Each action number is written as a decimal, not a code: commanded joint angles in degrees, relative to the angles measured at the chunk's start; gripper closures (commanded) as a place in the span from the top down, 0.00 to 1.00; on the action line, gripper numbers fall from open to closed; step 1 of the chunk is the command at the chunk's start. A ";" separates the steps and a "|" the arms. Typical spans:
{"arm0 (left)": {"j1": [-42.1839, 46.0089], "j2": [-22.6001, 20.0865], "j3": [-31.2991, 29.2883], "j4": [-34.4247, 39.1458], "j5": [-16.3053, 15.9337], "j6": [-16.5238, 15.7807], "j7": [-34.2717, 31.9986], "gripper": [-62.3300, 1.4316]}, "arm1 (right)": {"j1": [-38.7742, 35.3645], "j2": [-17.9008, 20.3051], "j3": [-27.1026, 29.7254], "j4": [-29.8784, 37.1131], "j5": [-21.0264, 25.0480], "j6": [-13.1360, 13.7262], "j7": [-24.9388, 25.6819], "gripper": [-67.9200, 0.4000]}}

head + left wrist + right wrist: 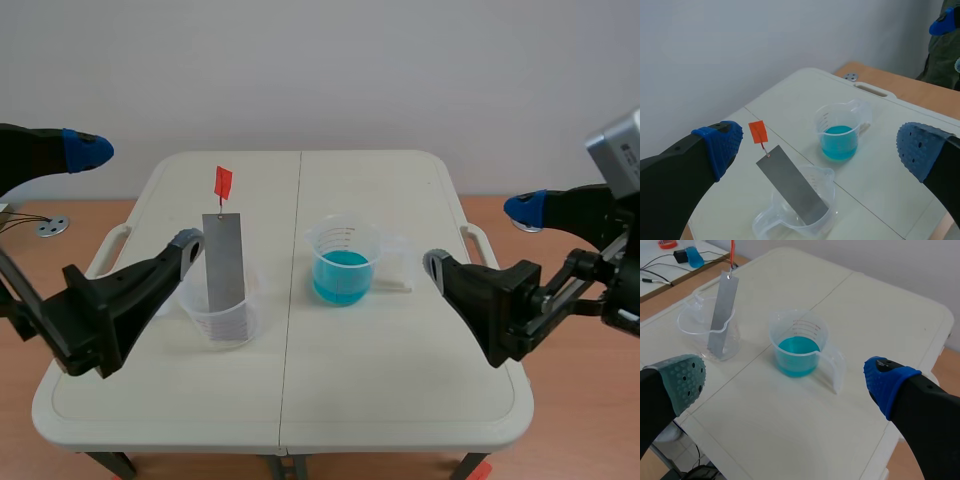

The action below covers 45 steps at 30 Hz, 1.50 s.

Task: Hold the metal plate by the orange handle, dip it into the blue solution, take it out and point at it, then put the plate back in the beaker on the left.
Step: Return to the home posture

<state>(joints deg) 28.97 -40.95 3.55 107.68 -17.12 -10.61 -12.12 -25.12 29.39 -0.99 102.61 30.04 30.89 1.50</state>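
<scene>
A grey metal plate (224, 265) leans upright in a clear beaker (222, 322) on the table's left half. Its orange handle (223, 182) sticks up on a thin wire. The beaker of blue solution (343, 262) stands just right of the middle seam. My left gripper (137, 198) hovers open to the left of the plate, holding nothing. In the left wrist view the plate (792, 185) and handle (758, 132) lie ahead, between the spread fingers. My right gripper (481, 237) is open to the right of the blue beaker (797, 342), with the plate (721, 315) farther off.
The white folding table (400, 400) has a centre seam and side handle slots. A wooden desktop surrounds it, with a small metal disc (52, 227) at the left. Cables and a blue object (694, 256) lie on a surface beyond the clear beaker (705, 325).
</scene>
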 commanded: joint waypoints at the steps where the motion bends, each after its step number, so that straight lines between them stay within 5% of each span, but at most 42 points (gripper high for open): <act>1: -0.44 -0.17 -0.15 1.20 -0.46 0.13 -0.70 1.00 | -0.04 0.74 0.81 1.75 0.68 0.04 1.38 0.98; 9: -0.44 -0.22 -0.13 1.20 -0.46 0.11 6.10 1.00 | -0.11 0.74 0.85 1.75 0.63 0.07 0.79 0.98; 45: -0.39 -0.20 -0.13 1.14 -0.44 0.11 5.97 1.00 | -0.11 0.72 0.83 1.75 0.63 0.04 -0.50 0.98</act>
<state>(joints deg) 28.58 -41.28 3.60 107.74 -17.12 -10.59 -4.97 -25.91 29.39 -0.69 102.94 30.06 30.87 0.12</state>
